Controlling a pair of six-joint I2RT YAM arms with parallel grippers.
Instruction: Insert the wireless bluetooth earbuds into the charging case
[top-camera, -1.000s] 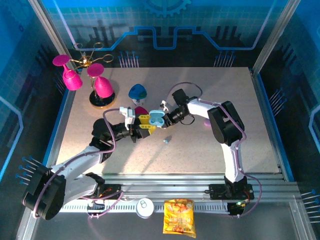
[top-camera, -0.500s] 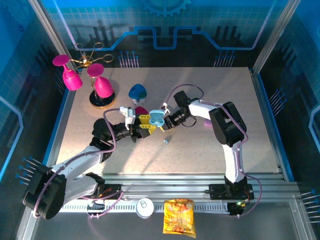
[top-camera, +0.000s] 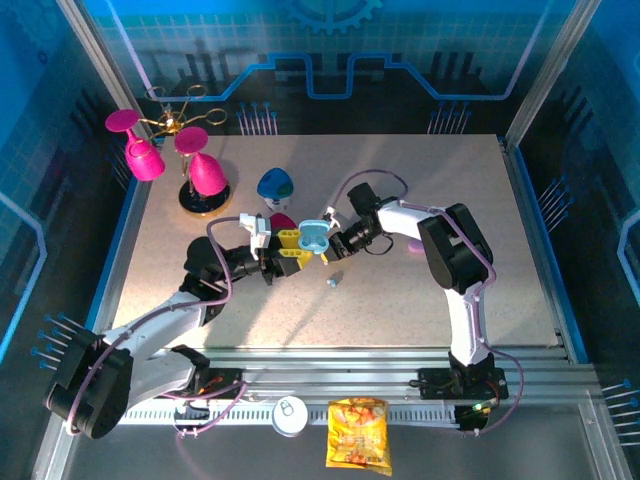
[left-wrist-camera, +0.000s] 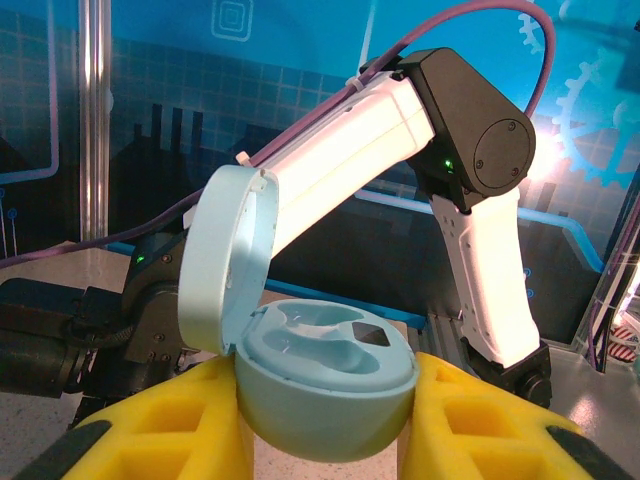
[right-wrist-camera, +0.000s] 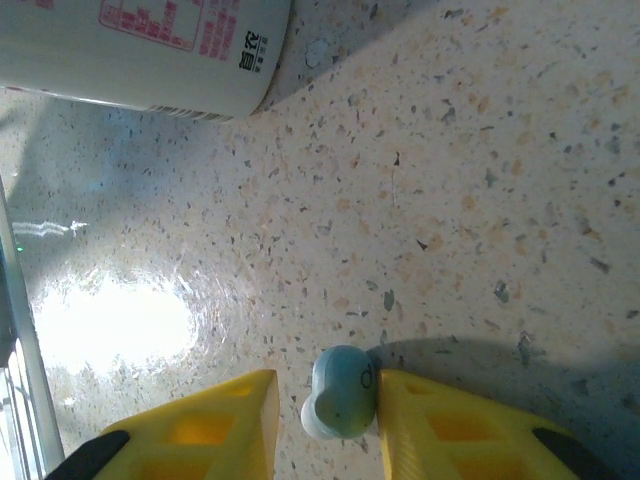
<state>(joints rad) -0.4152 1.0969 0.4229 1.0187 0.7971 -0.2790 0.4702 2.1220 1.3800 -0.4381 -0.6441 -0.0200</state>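
Mid-table, left gripper (left-wrist-camera: 325, 445): blocky matte yellow fingers (left-wrist-camera: 170, 430) clamped on both sides of the charging case (left-wrist-camera: 330, 390). The case is a smooth pale blue pebble-shaped shell. Its hinged lid (left-wrist-camera: 225, 260) stands open and near upright, and two moulded wells are sunk in the flat top face. Right gripper (right-wrist-camera: 325, 385) is just beside the case in the overhead view, with the same yellow fingers (right-wrist-camera: 200, 425) set a little apart. An earbud (right-wrist-camera: 340, 400), a glossy pale blue-grey bean, sits between them. It is snug against one finger, with a sliver of gap at the other, so I cannot tell whether it is truly pinched. A second earbud (top-camera: 334, 281) of the same pale colour lies loose on the table (top-camera: 430, 310), toward the near edge from both grippers. The tabletop is beige stone-fleck and carries a hard glare patch. A white cylinder (right-wrist-camera: 150, 50) with pink print shows at the top of the right wrist view. Toward the far edge lies a rounded blue-and-white case (top-camera: 275, 184). At the far left corner, magenta glasses (top-camera: 205, 172) hang on a gold stand (top-camera: 185, 125). Off the near edge are a crinkled yellow snack bag (top-camera: 358, 432) and a can top (top-camera: 290, 413).
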